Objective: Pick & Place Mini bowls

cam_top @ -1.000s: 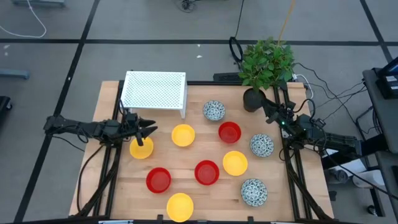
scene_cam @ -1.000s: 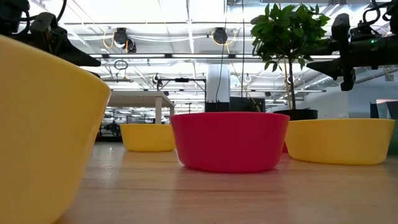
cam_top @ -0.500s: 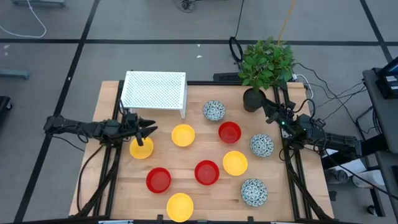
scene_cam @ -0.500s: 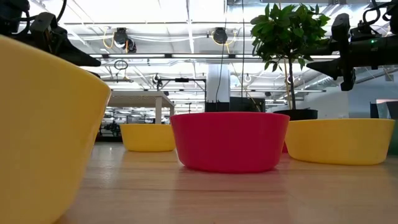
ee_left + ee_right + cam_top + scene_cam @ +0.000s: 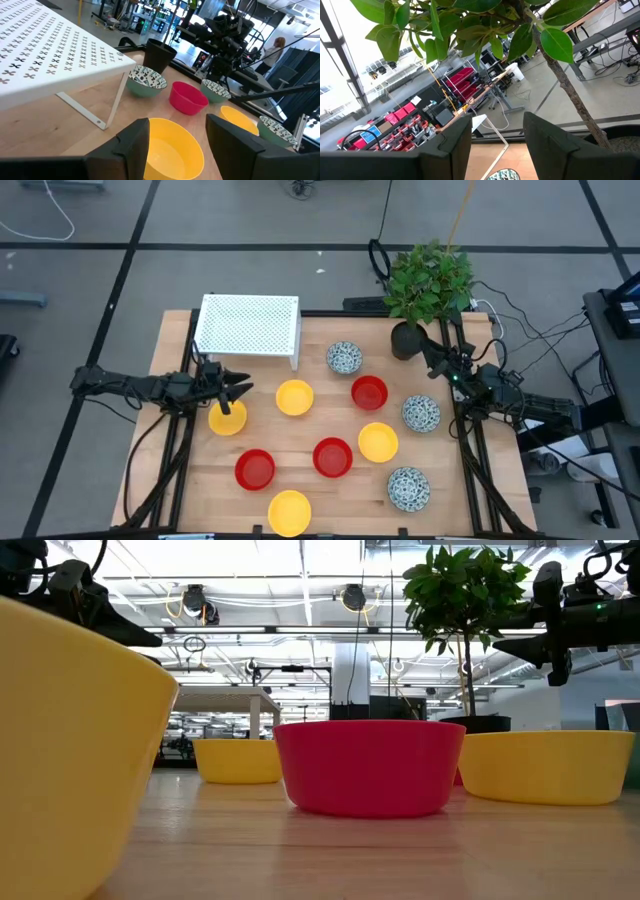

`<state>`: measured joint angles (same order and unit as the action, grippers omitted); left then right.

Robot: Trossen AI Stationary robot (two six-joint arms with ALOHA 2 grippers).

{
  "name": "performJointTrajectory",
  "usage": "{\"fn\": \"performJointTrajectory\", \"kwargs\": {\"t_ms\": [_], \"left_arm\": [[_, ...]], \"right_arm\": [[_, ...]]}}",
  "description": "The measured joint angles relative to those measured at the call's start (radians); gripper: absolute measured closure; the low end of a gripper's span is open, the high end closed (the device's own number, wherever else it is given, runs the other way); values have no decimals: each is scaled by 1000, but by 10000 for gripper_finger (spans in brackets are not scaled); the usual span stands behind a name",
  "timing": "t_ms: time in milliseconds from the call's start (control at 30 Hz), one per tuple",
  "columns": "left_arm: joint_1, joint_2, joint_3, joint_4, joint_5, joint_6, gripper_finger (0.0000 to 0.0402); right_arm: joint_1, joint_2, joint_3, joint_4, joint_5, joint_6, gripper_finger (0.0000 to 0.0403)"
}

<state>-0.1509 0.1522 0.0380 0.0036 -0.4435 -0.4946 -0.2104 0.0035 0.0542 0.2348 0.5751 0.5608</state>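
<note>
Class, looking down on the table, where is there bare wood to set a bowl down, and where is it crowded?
Bare wood: the front-left corner beside the front red bowl, and the front-right edge beyond the speckled bowl. Crowded: the middle, around the yellow bowl and centre red bowl.

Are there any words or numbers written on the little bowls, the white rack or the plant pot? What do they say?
None can be read in any view.
Speckled white bowl: only a blue-grey pattern, no letters.
Plain yellow bowl and plain red bowl: no marks.
White perforated metal rack: only small cross-shaped holes.
Black plant pot: no label visible.
Red bins in the room behind: any labels are too small to read.
</note>
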Motion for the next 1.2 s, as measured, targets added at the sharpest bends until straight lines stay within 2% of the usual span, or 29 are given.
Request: {"fn": "performJointTrajectory", "kwargs": {"t_ms": [667,967,1200], "left_arm": [[0,0,0,0,-1,5,204],[0,0,0,2,-10,92,204],[0,0,0,67,6,-129,204]], "right_arm": [[0,0,0,0,0,0,238],[0,0,0,0,0,2,238],[0,0,0,0,0,1,238]]}}
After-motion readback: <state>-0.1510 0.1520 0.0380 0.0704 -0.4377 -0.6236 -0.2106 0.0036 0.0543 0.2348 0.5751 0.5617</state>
